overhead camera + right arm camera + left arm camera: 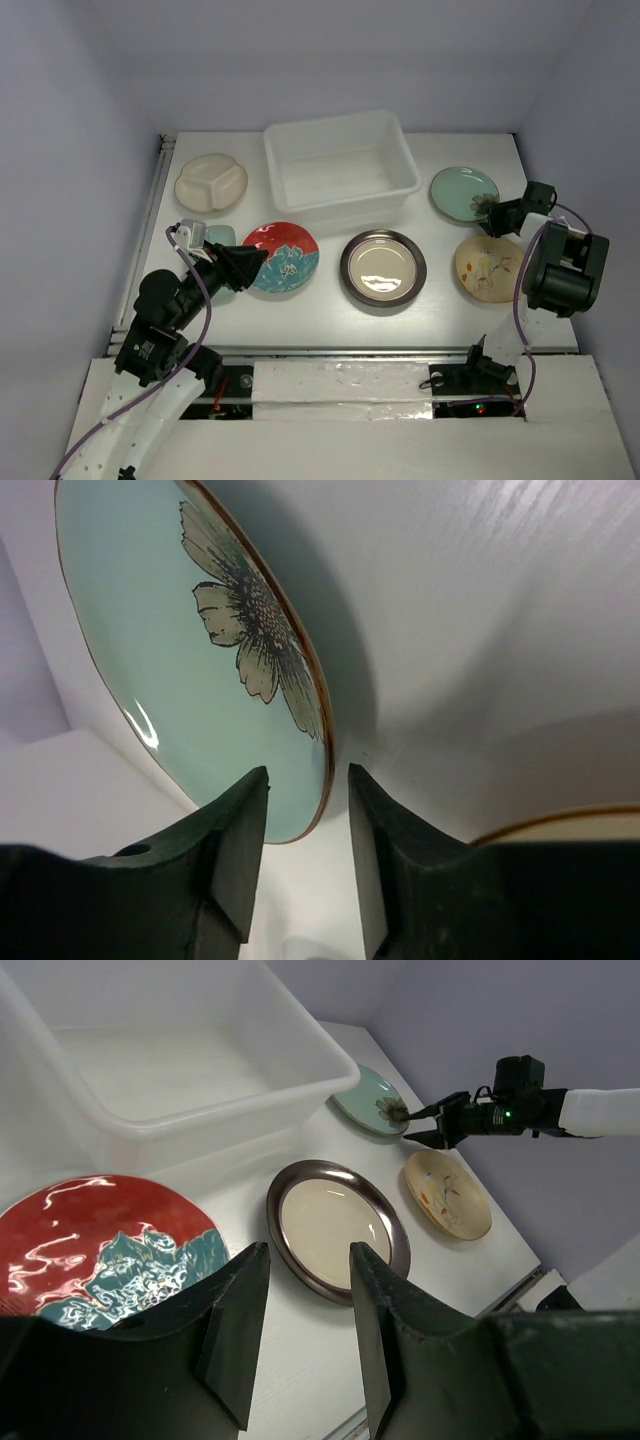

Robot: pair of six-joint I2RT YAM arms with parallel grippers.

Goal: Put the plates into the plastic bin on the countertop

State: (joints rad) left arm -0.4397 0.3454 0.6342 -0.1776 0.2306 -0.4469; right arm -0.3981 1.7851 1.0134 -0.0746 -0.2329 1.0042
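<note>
Since it carries all else, countertop (330, 318): plain white and flat, with a metal rail (150, 230) along its left edge in the top view.
plastic bin (345, 203): translucent white tub with a wide rim, upright at the far middle of the countertop; every plate lies outside it, flat on the white surface.
left gripper (305, 1300): high over the left edge of the red plate, fingers moderately apart and holding nothing; one finger overlaps that plate's rim in the wrist view.
right gripper (308, 820): fingers parted to either side of the pale teal plate's near-right rim, the rim running down into the gap; whether a pad touches it cannot be told.
metallic plate (383, 267): dark-rimmed with a pale centre, just in front of the bin.
red plate (283, 257): red with a teal flower, left of the metallic plate and near it.
cream floral plate (488, 268): right of the metallic plate, near the right arm.
pale teal plate (462, 190): right of the bin, with a dark flower printed near its rim.
cream divided plate (210, 182): left of the bin.
mint plate (220, 236): small, partly hidden behind the left gripper.
</note>
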